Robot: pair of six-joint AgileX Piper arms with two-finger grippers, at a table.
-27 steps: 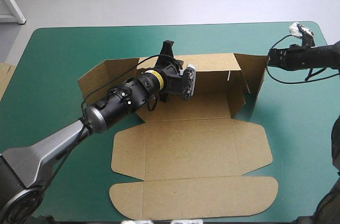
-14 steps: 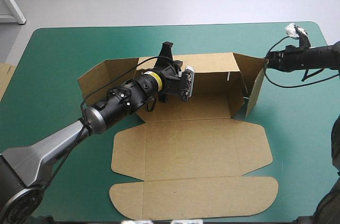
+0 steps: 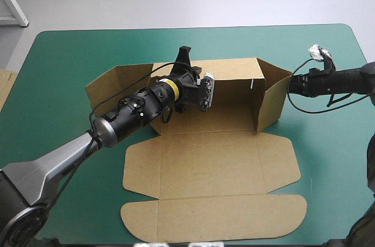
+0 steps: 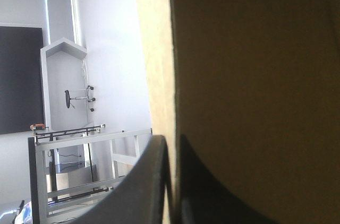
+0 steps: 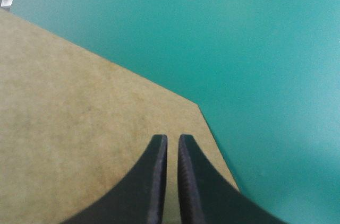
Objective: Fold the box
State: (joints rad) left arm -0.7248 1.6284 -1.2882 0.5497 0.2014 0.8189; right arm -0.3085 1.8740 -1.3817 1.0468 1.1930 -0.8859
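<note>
Left tool is clamped on the box. Its wrist view shows the black fingers all but together, with the top edge of the rear wall pinched between them and the wall upright. Right tool has its fingers together with nothing between them. Its fingertips lie over the outer face of the right end flap, close to that flap's free edge and corner, and look to be bearing on it, though I can't confirm contact. Box sits mid-tabletop with its base flat. Lid panel is spread flat toward the robot, left end flap is splayed outward, and the right end flap is angled in toward the base. Step in hand, my read: swing the right flap in until it's square to the rear wall. To do it well, push with the flat of the fingers in from the edge, not at the corner, and follow an arc about the flap's hinge line, not a straight shove. The left clamp is the reaction point, so it should hold the wall vertical or the crease won't fold on its score. Go slow. Risks are the tips sliding off the free edge, the whole box skating across the teal-green cover, and the flap bowing instead of hinging. Left flap not yet done.
</note>
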